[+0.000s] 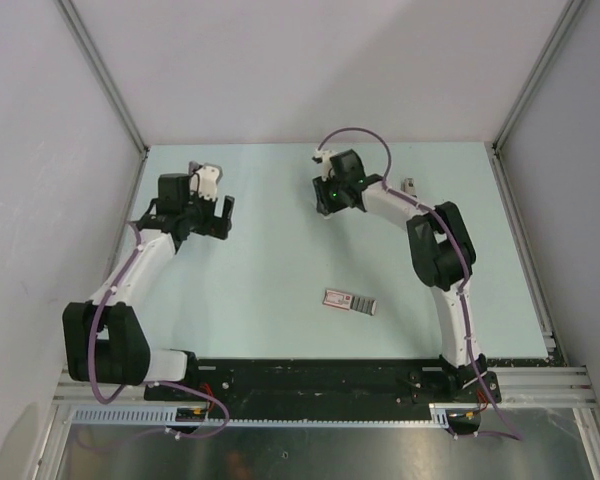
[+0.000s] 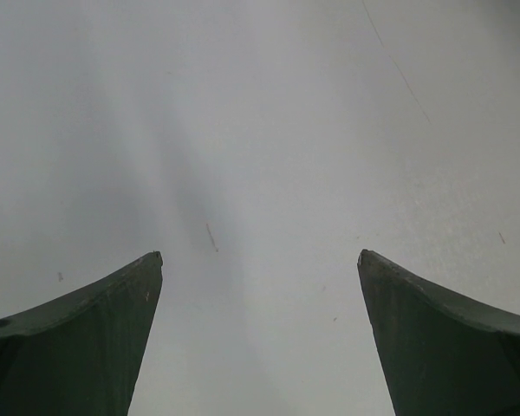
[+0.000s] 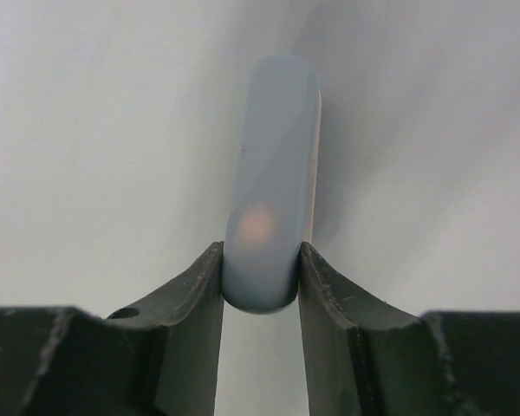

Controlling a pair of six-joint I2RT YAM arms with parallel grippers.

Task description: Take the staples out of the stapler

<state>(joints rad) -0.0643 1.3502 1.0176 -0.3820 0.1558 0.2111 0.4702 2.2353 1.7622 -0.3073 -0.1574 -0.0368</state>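
Observation:
In the right wrist view my right gripper is shut on the near end of the stapler. The stapler's pale grey-blue rounded side faces the camera, with a thin beige edge on its right, and it points away over the table. In the top view the right gripper points down at the back middle of the table and hides the stapler. My left gripper is open and empty over bare table, at the back left in the top view. A thin short sliver lies ahead of it; I cannot tell if it is a staple.
A flat pink-and-grey packet lies in the middle of the pale green table, nearer the front. A small grey object sits by the right arm's elbow. Grey walls close in the table at the left, back and right.

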